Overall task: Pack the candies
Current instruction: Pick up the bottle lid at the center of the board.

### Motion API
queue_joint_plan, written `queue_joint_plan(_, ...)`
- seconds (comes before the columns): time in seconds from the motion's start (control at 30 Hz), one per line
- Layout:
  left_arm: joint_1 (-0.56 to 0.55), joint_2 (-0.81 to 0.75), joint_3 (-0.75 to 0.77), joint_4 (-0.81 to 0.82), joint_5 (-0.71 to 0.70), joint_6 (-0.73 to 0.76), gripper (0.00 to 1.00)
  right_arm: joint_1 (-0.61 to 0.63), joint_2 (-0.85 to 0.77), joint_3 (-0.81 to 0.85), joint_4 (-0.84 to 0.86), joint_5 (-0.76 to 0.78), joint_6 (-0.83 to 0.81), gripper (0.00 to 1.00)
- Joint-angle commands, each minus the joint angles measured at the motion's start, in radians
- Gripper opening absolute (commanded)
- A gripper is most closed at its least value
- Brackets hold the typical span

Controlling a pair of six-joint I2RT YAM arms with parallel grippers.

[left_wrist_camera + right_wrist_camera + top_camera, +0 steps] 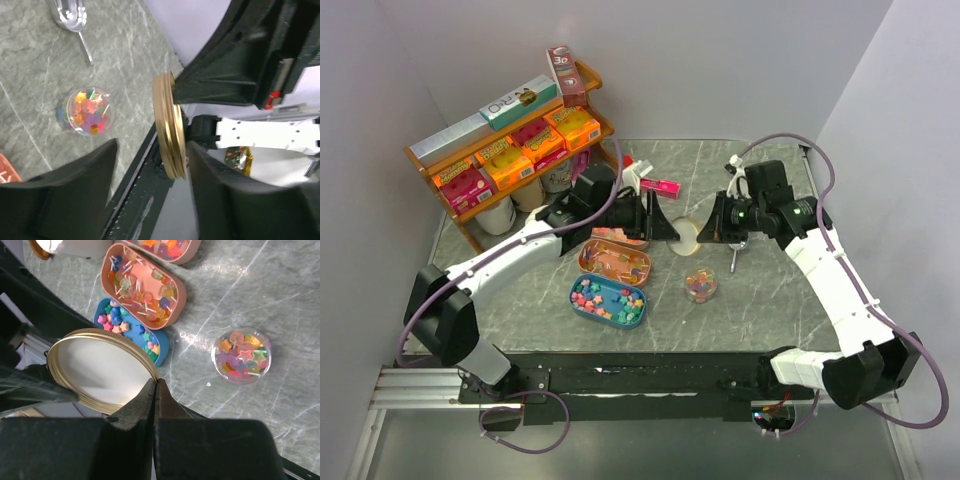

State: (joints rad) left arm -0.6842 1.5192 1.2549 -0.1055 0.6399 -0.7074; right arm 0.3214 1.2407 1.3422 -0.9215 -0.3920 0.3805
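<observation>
The candies (700,285) fill a small clear jar on the table; it also shows in the left wrist view (89,111) and the right wrist view (241,356). More candies lie in a blue tin (608,300) (131,327) and a pink tin (616,260) (142,285). My right gripper (712,228) (156,383) is shut on the rim of a gold jar lid (687,238) (102,369), held above the table. My left gripper (665,228) (152,150) is open, with its fingers on either side of the lid (170,131), seen edge-on close to one finger.
A metal scoop (70,15) (734,252) lies by the jar. A wooden shelf (425,150) with orange and pink boxes stands at the back left. A pink box (660,187) lies behind the grippers. Another pink container (165,247) shows at the top edge.
</observation>
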Motion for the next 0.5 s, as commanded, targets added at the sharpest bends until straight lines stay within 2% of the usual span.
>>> queue_joint_plan(0.0, -0.028, 0.044, 0.038, 0.018, 0.024, 0.063, 0.57, 0.004, -0.052, -0.052, 0.053, -0.051, -0.002, 0.0)
queue_joint_plan(0.03, -0.031, 0.044, 0.032, 0.026, 0.02, 0.072, 0.53, 0.007, -0.056, -0.057, 0.064, -0.053, 0.0, 0.0)
queue_joint_plan(0.07, -0.04, 0.042, 0.029, 0.027, 0.014, 0.075, 0.44, 0.007, -0.058, -0.061, 0.07, -0.035, 0.012, 0.0)
queue_joint_plan(0.13, -0.047, 0.038, 0.047, 0.0, -0.017, 0.091, 0.31, 0.005, -0.049, -0.04, 0.029, -0.005, 0.026, 0.0)
queue_joint_plan(0.17, -0.058, 0.032, 0.057, -0.016, -0.031, 0.103, 0.23, 0.007, -0.047, -0.031, 0.017, 0.019, 0.032, 0.04)
queue_joint_plan(0.2, -0.066, 0.024, 0.061, -0.028, -0.049, 0.118, 0.19, 0.005, -0.061, -0.029, 0.006, 0.05, 0.041, 0.12)
queue_joint_plan(0.27, -0.09, 0.004, 0.057, -0.033, -0.144, 0.166, 0.16, 0.007, -0.084, -0.037, 0.007, 0.106, 0.079, 0.18)
queue_joint_plan(0.3, -0.098, -0.001, 0.061, -0.049, -0.178, 0.178, 0.16, 0.007, -0.105, -0.028, 0.0, 0.195, 0.098, 0.33)
queue_joint_plan(0.37, -0.127, -0.013, 0.073, -0.071, -0.292, 0.219, 0.16, 0.005, -0.124, -0.005, -0.026, 0.246, 0.129, 0.58)
queue_joint_plan(0.4, -0.139, -0.019, 0.087, -0.083, -0.345, 0.238, 0.16, 0.007, -0.139, 0.02, -0.031, 0.286, 0.139, 0.91)
queue_joint_plan(0.43, -0.17, -0.025, 0.089, -0.089, -0.388, 0.276, 0.15, 0.007, -0.147, 0.031, -0.033, 0.301, 0.149, 0.99)
queue_joint_plan(0.47, -0.184, -0.036, 0.087, -0.089, -0.486, 0.296, 0.15, 0.005, -0.155, 0.038, -0.024, 0.308, 0.156, 0.99)
